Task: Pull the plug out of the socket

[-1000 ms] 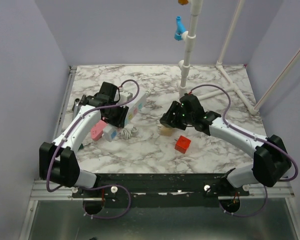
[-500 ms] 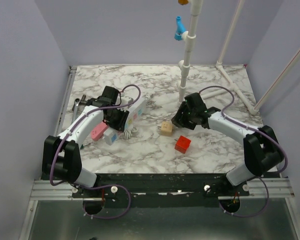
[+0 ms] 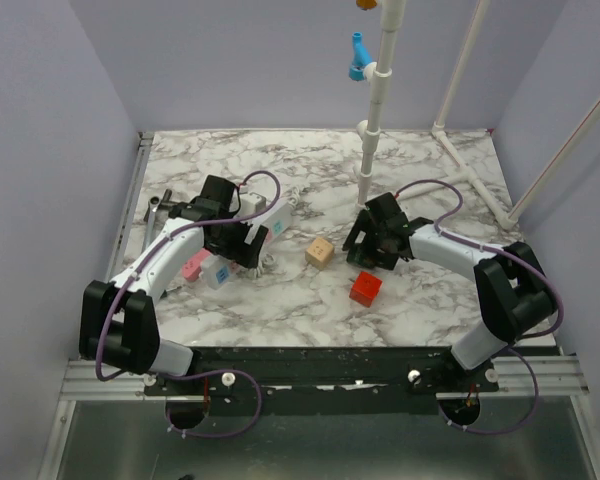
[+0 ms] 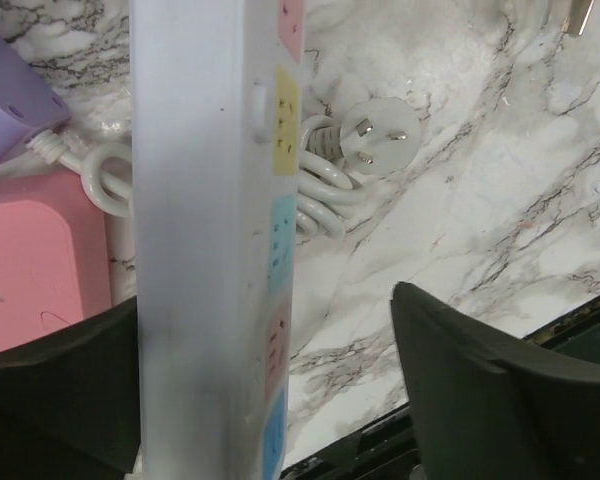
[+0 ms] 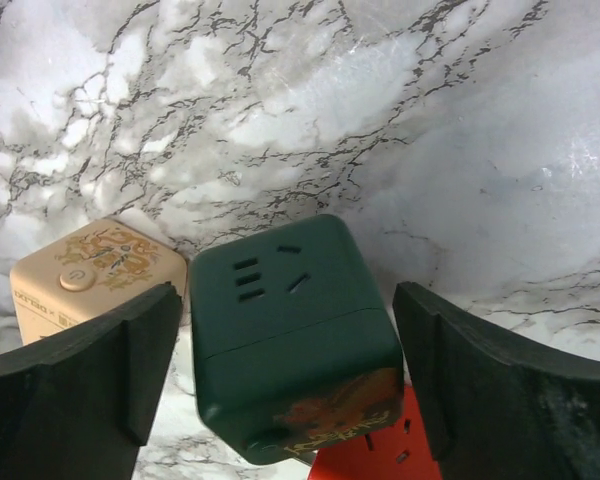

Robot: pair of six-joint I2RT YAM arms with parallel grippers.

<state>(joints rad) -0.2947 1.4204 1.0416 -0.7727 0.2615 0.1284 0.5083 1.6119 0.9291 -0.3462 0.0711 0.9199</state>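
On worktop (image 3: 280,310), left: socket (image 4: 200,200), coiled cord (image 4: 325,190) just right of it; further right, a cube (image 3: 320,253), a second cube (image 3: 365,288) nearer.

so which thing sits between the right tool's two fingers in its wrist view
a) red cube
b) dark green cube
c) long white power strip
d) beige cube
b, the dark green plastic cube with outlet slots sits between the fingers of the right tool, and the beige plastic cube lies beside it

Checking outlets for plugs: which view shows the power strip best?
Left wrist: it shows the power strip close up, coloured outlets visible. Top external shows it partly hidden under the left arm; right wrist misses it.
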